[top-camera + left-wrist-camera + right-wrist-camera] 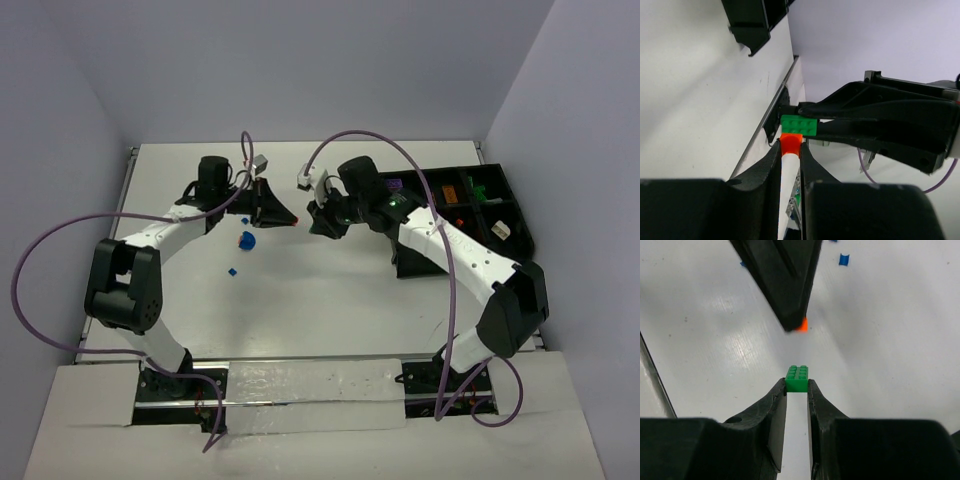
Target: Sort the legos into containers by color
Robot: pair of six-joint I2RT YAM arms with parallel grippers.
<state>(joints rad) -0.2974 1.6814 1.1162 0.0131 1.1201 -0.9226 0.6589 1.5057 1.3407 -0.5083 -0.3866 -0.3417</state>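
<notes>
Top external view: two pincers meet tip to tip over the table, a lego in each.
From up there the left pincer [288, 217] and right pincer [314, 222] almost touch, well left of the black tray [517, 215]. A blue piece [246, 240] lies on the table [330, 300] beside the left arm. Left wrist: its jaws are pinched tight on an orange piece [790, 142] at the tips. The green brick [799, 125] sits just above it, seemingly touching, clamped in the right pincer's fingers. Right wrist: narrow jaws grip that green brick at their very tips, with the orange piece just beyond and a small gap showing.
</notes>
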